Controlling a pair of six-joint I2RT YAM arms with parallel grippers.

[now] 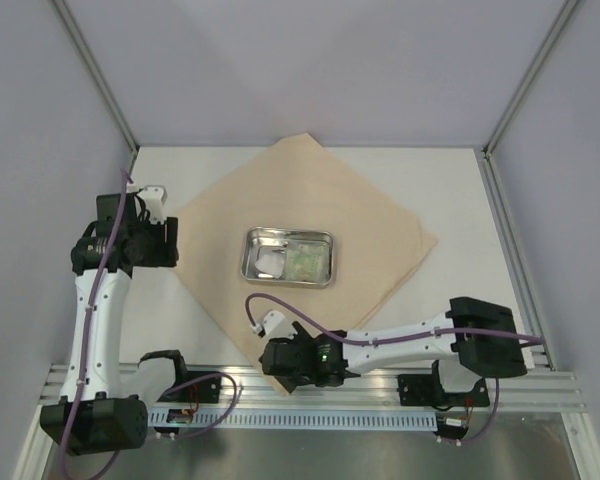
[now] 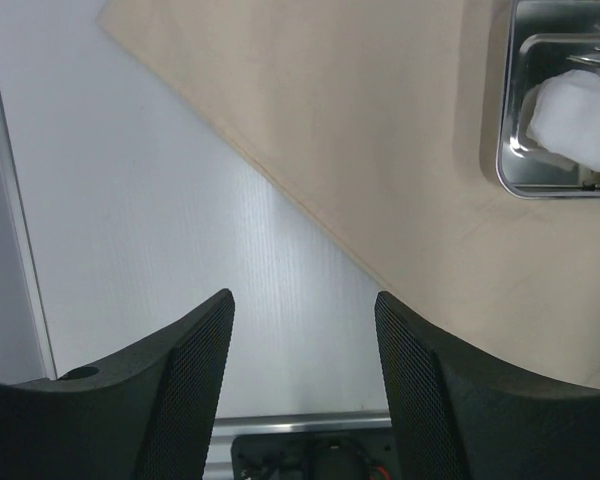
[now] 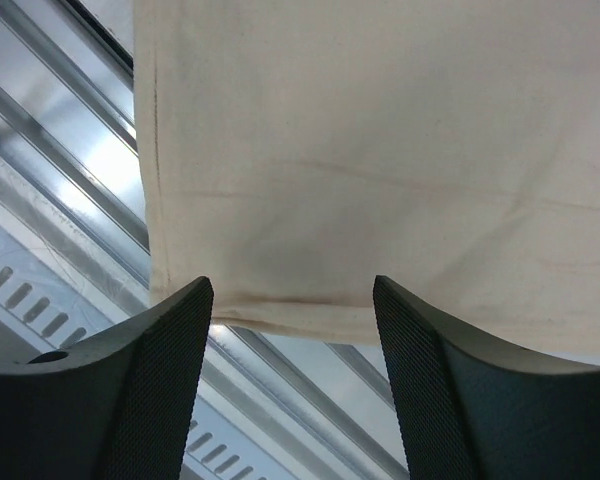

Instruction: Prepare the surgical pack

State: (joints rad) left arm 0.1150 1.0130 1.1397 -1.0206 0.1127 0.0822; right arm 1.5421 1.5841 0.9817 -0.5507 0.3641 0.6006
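Right end effector (image 3: pixel 292 292) stands with its jaws apart and nothing between them, at the near corner of the tan cloth sheet (image 3: pixel 380 150). In the right wrist view the sheet's hemmed edge crosses just ahead of the fingertips. The corner itself lies beside the finger at the left of that view, above the aluminium rail (image 3: pixel 50 120) at the near edge of the surface.

The left end effector (image 2: pixel 305 300) is likewise open and empty. It hovers over the bare surface (image 2: pixel 130 200) just outside the sheet's left corner, and the sheet's edge runs diagonally ahead and to the right in its wrist view.

The sheet lies flat as a diamond. The steel tray (image 1: pixel 287 232) sits at its middle, long axis left to right, holding a white pad (image 1: pixel 271 262) and a green packet (image 1: pixel 305 262).

Judgement: folding starts from a corner. The right arm is nearer the near corner and the left arm nearer the left corner. Each corner would travel inward toward the tray.
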